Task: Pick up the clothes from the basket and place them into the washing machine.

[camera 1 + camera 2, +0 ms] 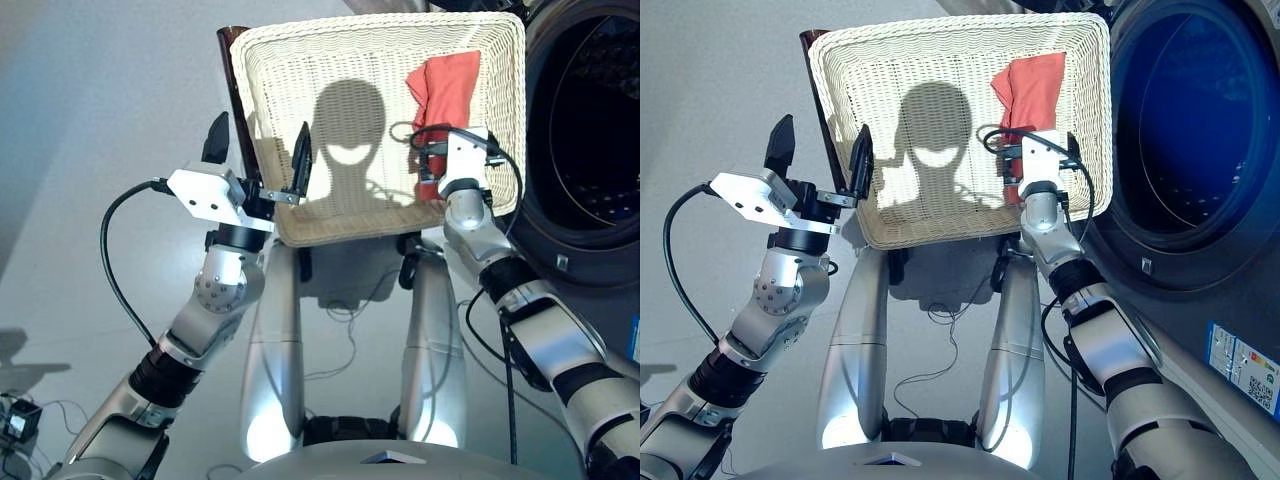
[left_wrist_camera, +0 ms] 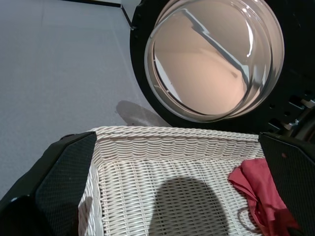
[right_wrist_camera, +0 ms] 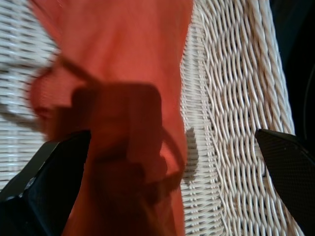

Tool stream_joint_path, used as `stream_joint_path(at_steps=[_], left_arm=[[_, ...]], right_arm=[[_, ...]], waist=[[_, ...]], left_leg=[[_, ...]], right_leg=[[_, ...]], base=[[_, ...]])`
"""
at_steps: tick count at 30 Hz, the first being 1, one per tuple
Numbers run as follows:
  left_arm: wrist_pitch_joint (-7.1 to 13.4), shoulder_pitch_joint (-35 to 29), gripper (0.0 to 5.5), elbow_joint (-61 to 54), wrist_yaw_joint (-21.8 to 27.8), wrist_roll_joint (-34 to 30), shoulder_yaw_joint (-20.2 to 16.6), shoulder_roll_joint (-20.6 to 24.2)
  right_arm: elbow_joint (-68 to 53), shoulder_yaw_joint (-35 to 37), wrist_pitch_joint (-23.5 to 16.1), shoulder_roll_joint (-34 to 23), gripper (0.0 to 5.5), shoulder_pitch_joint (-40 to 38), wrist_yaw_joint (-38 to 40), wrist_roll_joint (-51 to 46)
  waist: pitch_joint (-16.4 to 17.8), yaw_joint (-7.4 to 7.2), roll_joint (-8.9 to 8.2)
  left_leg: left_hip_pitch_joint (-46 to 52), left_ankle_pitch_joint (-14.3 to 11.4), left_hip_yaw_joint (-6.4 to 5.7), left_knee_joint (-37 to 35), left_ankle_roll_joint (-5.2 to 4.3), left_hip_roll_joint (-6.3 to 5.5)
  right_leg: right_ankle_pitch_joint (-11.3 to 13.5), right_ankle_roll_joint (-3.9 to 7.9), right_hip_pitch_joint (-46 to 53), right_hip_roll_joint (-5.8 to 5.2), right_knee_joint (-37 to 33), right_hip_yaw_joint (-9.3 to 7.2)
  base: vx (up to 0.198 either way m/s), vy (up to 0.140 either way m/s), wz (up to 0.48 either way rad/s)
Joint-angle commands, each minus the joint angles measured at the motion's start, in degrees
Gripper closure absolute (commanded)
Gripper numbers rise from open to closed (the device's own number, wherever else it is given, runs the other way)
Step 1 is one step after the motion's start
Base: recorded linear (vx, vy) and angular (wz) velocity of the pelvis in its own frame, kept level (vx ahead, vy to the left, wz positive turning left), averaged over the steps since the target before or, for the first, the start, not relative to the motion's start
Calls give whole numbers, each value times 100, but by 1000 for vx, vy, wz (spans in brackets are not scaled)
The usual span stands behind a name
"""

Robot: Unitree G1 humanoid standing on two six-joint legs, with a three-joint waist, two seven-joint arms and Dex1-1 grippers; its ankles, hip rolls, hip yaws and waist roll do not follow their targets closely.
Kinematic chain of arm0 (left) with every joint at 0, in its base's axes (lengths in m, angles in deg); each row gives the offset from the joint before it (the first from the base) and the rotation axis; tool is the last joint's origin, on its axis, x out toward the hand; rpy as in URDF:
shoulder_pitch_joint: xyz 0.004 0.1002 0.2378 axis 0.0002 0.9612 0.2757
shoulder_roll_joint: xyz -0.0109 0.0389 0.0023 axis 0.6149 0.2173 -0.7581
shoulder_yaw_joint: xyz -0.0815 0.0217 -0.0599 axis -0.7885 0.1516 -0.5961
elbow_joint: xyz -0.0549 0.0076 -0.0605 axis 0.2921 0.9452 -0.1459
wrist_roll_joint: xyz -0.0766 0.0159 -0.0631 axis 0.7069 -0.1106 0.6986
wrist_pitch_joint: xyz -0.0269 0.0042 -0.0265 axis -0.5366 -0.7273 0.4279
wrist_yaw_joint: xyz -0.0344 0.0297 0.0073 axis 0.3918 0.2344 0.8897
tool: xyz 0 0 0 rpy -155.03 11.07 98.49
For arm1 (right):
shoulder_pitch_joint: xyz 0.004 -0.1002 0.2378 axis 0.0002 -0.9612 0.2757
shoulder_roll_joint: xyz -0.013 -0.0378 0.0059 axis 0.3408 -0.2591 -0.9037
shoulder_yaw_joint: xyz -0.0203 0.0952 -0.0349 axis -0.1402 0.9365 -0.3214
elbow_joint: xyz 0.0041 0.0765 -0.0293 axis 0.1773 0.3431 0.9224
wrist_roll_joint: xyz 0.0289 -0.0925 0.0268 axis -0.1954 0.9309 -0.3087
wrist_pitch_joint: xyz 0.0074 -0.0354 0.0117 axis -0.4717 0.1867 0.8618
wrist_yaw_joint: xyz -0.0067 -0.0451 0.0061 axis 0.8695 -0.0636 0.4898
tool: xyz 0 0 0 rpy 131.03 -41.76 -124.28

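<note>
The cream wicker basket (image 1: 300, 90) lies in front of me. One coral red cloth (image 1: 447, 82) rests in its right part, near the right rim. My right gripper (image 3: 172, 135) hovers just over the near end of that cloth, open, with the cloth (image 3: 118, 73) below and between its fingers. The left gripper (image 1: 260, 130) is open too and straddles the basket's left rim near the front corner, holding nothing. To the right stands the washing machine (image 1: 590, 130) with its dark drum exposed. Its round glass door (image 2: 211, 59) is swung open beyond the basket.
A dark brown post (image 1: 232, 60) runs along the basket's left side, close to my left gripper. Thin cables (image 1: 340, 330) trail on the grey floor under the basket. A sticker (image 1: 1240, 365) sits low on the machine's front.
</note>
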Motion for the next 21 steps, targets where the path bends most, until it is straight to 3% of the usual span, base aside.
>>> stream_joint_path(at_steps=[1,9,10,11,12,21], left_arm=[[328,-146,0,-702,228,117,296,-121],[222,-138,0,-672,362,51,339,-95],[223,-136,0,-664,379,106,338,-132],[219,-145,0,-653,385,123,344,-146],[220,-146,0,-652,386,124,345,-147],[184,-221,0,-568,486,115,383,-179]], right_arm=[[450,241,-90,-84,0,178,-361,-676],[936,433,36,60,0,216,-679,-1054],[940,464,40,65,334,172,-749,-1158],[937,480,30,69,475,163,-759,-1204],[937,480,29,67,544,164,-760,-1205],[901,385,114,2,550,101,-1085,-1359]], waist=[[-95,133,586],[-95,234,719],[-95,234,727],[-95,232,730],[-95,232,730],[-95,211,706]], left_leg=[[103,333,147,-599,-103,-76],[-91,282,116,-336,-106,-72],[-114,288,109,-324,-107,-69],[-121,291,102,-321,-107,-75],[-122,291,101,-320,-107,-75],[-20,349,116,-476,-114,-76]], right_leg=[[-549,-311,-95,80,502,-158],[-638,-312,-285,92,767,-227],[-630,-305,-307,73,780,-255],[-632,-305,-316,78,788,-252],[-633,-305,-317,78,789,-252],[-611,-325,-266,70,709,-249]], base=[[0,0,0],[0,0,0],[0,0,0],[0,0,0],[0,0,0],[0,0,0]])
